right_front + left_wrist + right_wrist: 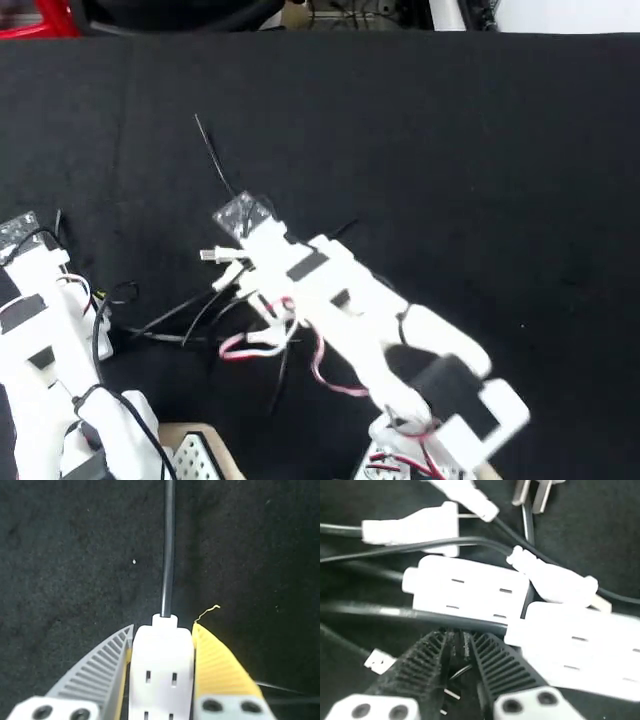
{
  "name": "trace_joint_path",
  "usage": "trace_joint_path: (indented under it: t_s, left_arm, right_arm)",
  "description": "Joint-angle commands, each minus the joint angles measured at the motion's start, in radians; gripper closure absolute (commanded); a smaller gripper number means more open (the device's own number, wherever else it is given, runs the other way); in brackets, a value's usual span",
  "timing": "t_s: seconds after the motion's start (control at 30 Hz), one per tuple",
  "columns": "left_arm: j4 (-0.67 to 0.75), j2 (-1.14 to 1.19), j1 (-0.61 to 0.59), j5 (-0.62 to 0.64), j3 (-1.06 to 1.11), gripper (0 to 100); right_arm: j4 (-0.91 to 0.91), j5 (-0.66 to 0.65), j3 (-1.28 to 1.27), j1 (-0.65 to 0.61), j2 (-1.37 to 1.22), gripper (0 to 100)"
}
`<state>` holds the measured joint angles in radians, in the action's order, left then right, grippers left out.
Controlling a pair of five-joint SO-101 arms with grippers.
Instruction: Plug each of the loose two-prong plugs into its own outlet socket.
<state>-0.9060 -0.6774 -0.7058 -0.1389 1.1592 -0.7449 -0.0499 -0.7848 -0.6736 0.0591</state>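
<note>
My left gripper (161, 645) is shut on a white outlet block (161, 675), which sits between the grey finger (100, 675) and the yellow finger (217, 670). The block's black cord (169, 545) runs straight away over the black cloth. In the high view that arm (40, 330) stands at the table's left edge. My right gripper (457, 640) is shut with its black tips against a black cord (395, 612), just short of a second outlet block (465, 592). A third block (580, 650) lies beside it. Loose white plugs (415, 527) (555, 582) lie around them, and one plug (212, 255) shows beside the right arm (330, 290).
Black cords (170, 320) and red-and-white wires (250, 350) tangle between the two arms. A thin black cord (212, 155) trails toward the back. The black cloth (480, 160) stretches wide to the right and rear. A wooden piece (200, 450) sits at the front edge.
</note>
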Motion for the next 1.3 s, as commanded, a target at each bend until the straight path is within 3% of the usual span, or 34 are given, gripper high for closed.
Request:
trace_joint_path:
  t_s: [0.0,0.2,0.3,0.47,0.67,0.87,1.0,1.27]
  left_arm:
    - [0.071,-0.006,-0.013,-0.063,0.045,95]
    - [0.129,0.003,-0.004,-0.112,0.084,95]
    - [0.132,0.002,-0.004,-0.114,0.093,95]
    - [0.133,0.002,-0.004,-0.114,0.096,95]
    - [0.135,0.002,-0.004,-0.114,0.096,95]
    - [0.135,0.003,-0.007,-0.109,0.096,95]
    - [0.135,0.003,-0.007,-0.109,0.096,95]
    - [0.137,0.003,-0.005,-0.109,0.096,95]
  right_arm:
    - [-0.118,0.046,0.166,0.034,0.024,98.3]
    - [-0.321,0.046,0.143,0.058,0.263,98.5]
    - [-0.410,0.044,0.085,0.008,0.346,98.5]
    - [-0.285,0.046,-0.093,-0.173,0.291,98.3]
    - [-0.265,0.052,-0.084,-0.204,0.203,98.3]
    - [-0.124,0.052,-0.035,-0.172,0.007,98.3]
    - [-0.115,0.051,0.094,-0.049,-0.093,98.3]
    - [0.064,0.051,0.177,0.055,-0.091,98.3]
